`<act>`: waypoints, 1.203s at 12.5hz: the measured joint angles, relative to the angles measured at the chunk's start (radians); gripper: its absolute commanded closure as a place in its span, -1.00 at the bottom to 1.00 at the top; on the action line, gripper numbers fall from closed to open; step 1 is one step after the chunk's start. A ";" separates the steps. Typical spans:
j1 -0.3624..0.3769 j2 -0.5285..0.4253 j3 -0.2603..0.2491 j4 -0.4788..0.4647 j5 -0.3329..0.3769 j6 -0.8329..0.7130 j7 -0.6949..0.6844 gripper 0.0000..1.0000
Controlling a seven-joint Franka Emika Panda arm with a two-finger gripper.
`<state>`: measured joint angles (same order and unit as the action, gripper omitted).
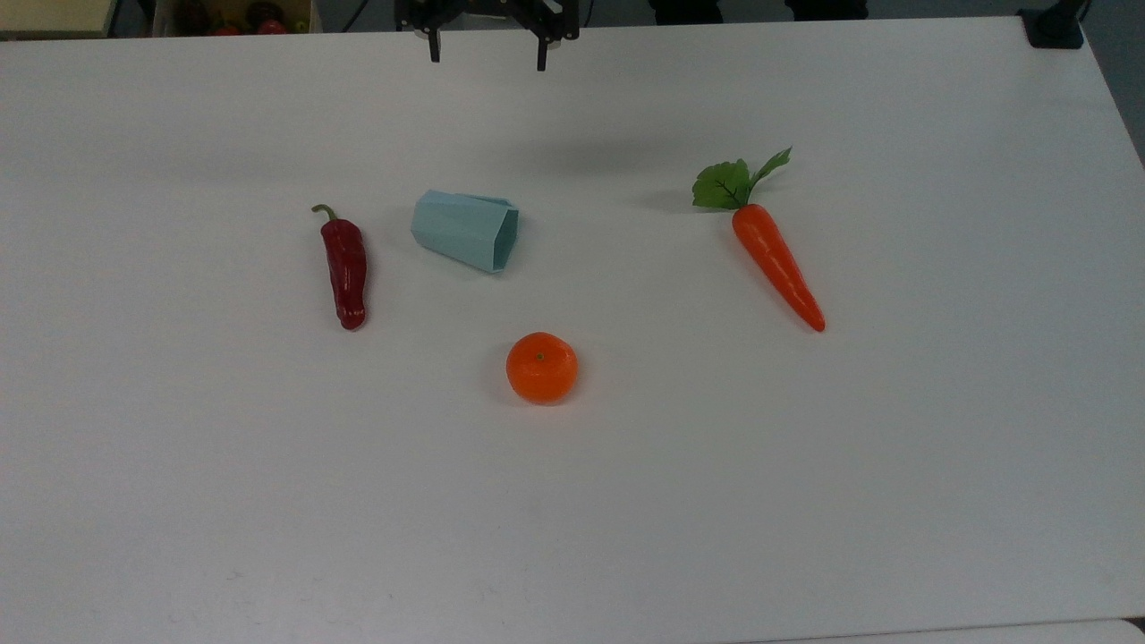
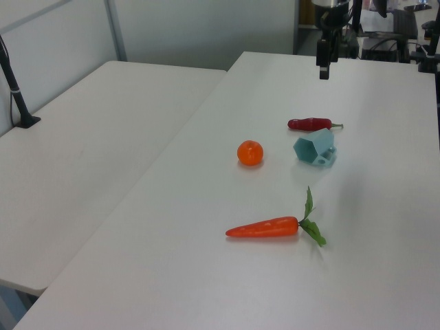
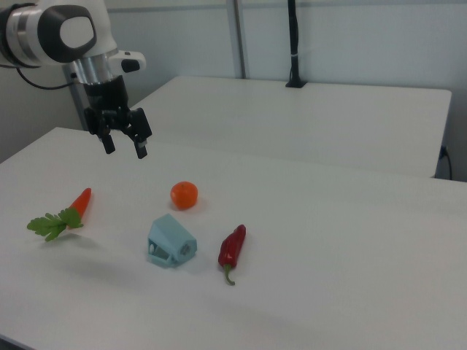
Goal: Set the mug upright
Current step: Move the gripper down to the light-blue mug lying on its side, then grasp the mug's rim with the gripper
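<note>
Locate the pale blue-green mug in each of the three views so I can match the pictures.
Top view: the mug lies on its side left of centre, mouth toward the top view's right.
Left view: right of centre, mouth facing the camera.
Right view: low and left of centre, base toward the camera.
Shared landmark: the red chili pepper lies beside it, apart from it.

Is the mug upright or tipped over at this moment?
Tipped over. The mug lies on its side on the table, its hexagonal rim facing the top view's right, toward the carrot.
</note>
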<state>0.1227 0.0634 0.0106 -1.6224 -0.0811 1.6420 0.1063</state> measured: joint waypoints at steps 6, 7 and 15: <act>0.079 0.164 0.008 0.001 -0.202 0.032 0.101 -1.00; 0.105 0.203 0.010 0.008 -0.243 0.033 0.158 -1.00; 0.203 0.478 0.012 0.057 -0.519 -0.022 0.464 -0.85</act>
<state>0.3257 0.5411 0.0227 -1.5651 -0.5999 1.6200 0.5704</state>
